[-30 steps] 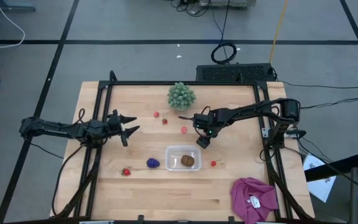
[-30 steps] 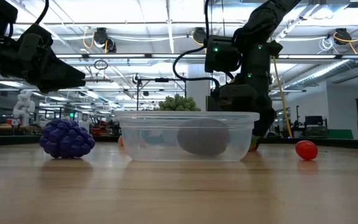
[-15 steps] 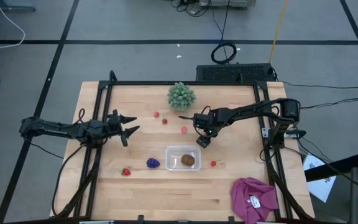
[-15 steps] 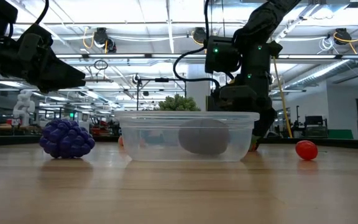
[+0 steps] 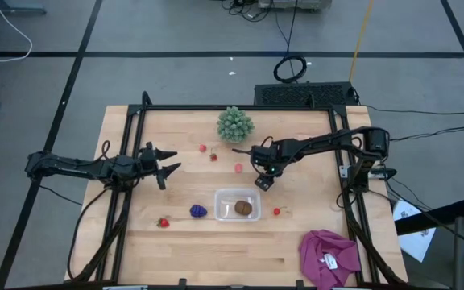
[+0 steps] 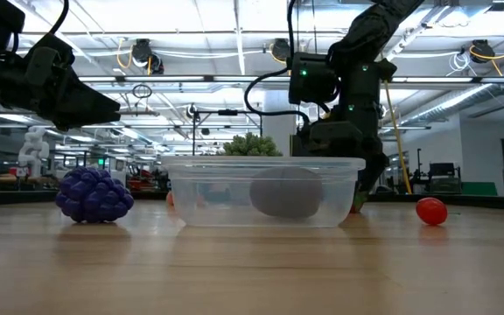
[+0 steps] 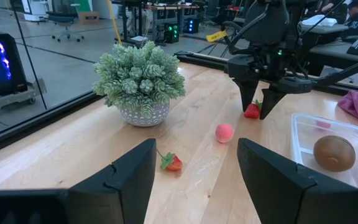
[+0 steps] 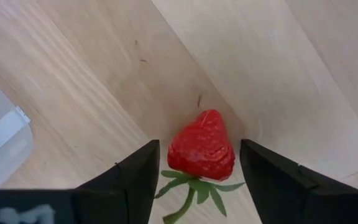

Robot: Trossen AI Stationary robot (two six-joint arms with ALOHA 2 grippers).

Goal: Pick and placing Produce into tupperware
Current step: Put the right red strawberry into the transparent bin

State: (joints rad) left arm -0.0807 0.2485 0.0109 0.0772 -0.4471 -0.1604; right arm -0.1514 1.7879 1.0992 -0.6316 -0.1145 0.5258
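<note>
My right gripper (image 5: 263, 183) points steeply down over the table's middle, just beyond the clear tupperware (image 5: 237, 206). It is open, with its fingers standing on either side of a red strawberry (image 8: 201, 146) that lies on the wood; I see no touch. A brown kiwi (image 5: 243, 208) lies in the tupperware. The purple grape cluster (image 5: 198, 211) rests on the table left of it. Other strawberries lie at the near left (image 5: 163, 222) and farther back, and a small round red fruit lies right of the tupperware (image 5: 276, 212). My left gripper (image 5: 167, 161) waits open above the table's left side.
A green spiky plant in a pot (image 5: 235, 123) stands at the far middle. A pink ball (image 5: 238, 168) lies between it and the tupperware. A magenta cloth (image 5: 329, 256) lies at the near right corner. Bare wood shows along the near edge.
</note>
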